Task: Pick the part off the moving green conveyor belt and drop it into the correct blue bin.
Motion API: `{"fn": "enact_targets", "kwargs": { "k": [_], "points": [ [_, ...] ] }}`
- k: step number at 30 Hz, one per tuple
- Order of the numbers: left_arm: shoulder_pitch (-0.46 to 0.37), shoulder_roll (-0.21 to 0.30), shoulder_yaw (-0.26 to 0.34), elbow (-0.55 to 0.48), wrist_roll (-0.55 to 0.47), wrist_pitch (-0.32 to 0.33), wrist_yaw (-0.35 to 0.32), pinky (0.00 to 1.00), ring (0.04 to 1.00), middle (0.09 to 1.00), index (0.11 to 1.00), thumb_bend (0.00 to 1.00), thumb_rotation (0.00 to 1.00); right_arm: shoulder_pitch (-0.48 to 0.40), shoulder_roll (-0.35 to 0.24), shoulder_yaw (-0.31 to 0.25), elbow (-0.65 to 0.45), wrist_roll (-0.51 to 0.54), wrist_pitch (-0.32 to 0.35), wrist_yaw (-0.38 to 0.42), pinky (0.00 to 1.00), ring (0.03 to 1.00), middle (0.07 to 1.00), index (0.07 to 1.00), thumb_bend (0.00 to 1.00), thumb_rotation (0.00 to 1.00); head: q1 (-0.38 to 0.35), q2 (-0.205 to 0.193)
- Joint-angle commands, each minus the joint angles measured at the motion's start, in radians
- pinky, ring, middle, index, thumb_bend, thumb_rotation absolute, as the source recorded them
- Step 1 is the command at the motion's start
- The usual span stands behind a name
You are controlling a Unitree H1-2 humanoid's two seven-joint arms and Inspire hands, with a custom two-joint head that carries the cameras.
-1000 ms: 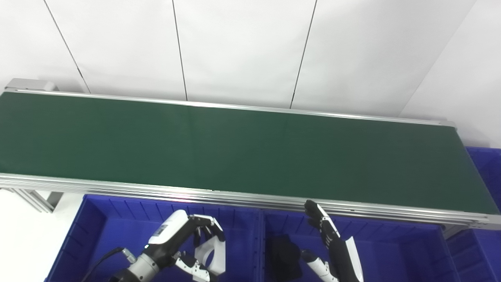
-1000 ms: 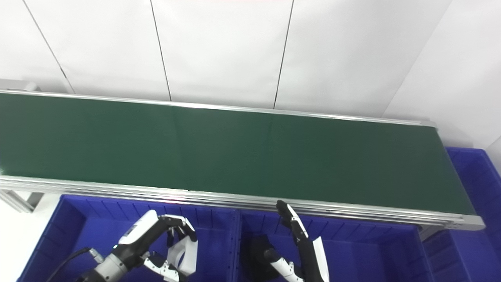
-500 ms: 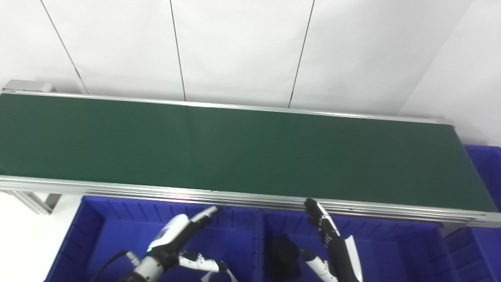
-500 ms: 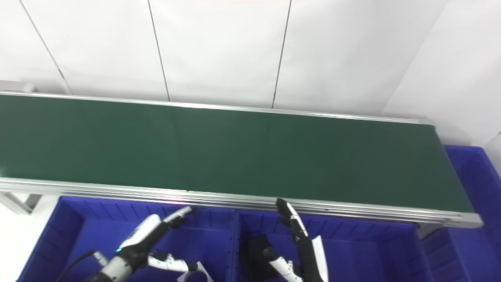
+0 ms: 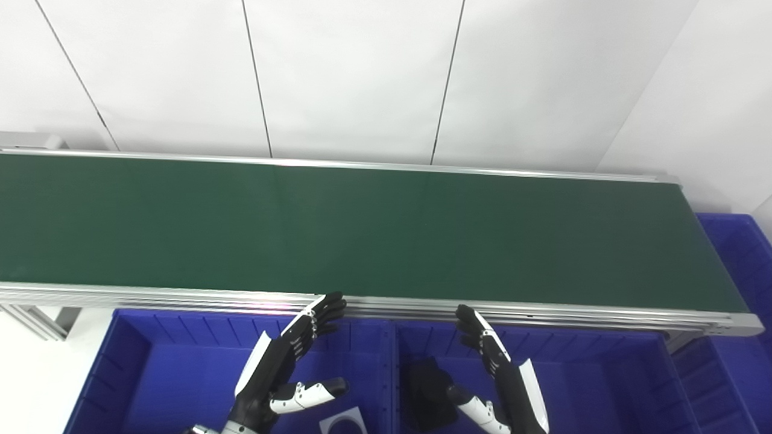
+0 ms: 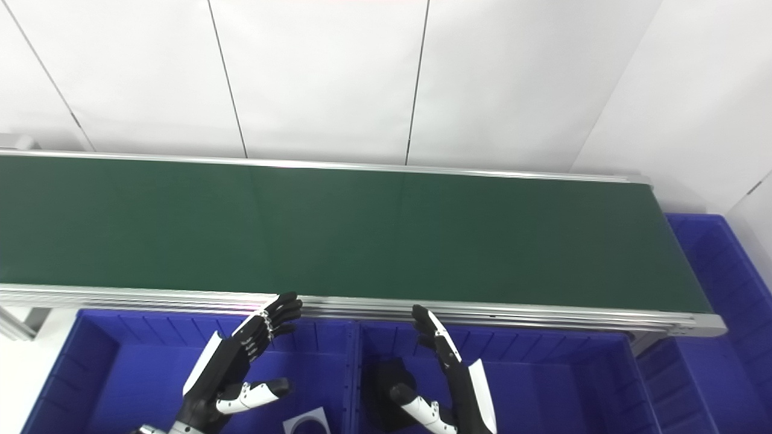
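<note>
The green conveyor belt [image 5: 374, 229] runs across the view with no part on it. My left hand [image 5: 283, 367] is open and empty, fingers stretched toward the belt's near rail, above the left blue bin [image 5: 151, 374]. A white ring-shaped part [image 5: 342, 420] lies in that bin below the hand. My right hand [image 5: 500, 380] is open and empty above the middle blue bin [image 5: 603, 386]. A black part [image 5: 425, 386] lies in that bin beside the right hand.
The belt's aluminium rail [image 5: 181, 295] runs along the near edge above the bins. Another blue bin [image 5: 736, 259] stands at the belt's right end. A white panelled wall rises behind the belt.
My left hand opened and let go of the white ring part, which now lies in the left bin. The hand's fingers then stretched out flat. The camera shifted a little.
</note>
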Motion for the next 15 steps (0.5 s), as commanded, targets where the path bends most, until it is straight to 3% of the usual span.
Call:
{"fn": "enact_targets", "kwargs": {
  "k": [1, 6, 15],
  "points": [
    [0.004, 0.0, 0.011, 0.007, -0.012, -0.037, -0.007, 0.82, 0.854, 0.87, 0.868, 0.86, 0.59, 0.002, 0.005, -0.006, -0.036, 0.011, -0.052, 0.008, 0.82, 0.871, 0.891, 0.899, 0.77, 0.79, 0.0, 0.001],
    [0.005, 0.006, 0.029, 0.044, -0.03, -0.037, -0.043, 0.85, 0.871, 0.879, 0.872, 0.8, 0.66, 0.003, 0.007, -0.012, -0.03, 0.017, -0.051, 0.023, 0.84, 0.879, 0.9, 0.911, 0.78, 0.81, 0.003, -0.003],
    [-0.005, 0.008, 0.028, 0.078, 0.014, -0.037, -0.029, 0.83, 0.863, 0.879, 0.871, 0.75, 0.75, 0.006, 0.021, -0.029, -0.025, 0.018, -0.051, 0.028, 0.84, 0.885, 0.899, 0.906, 0.77, 0.8, 0.001, -0.007]
  ]
}}
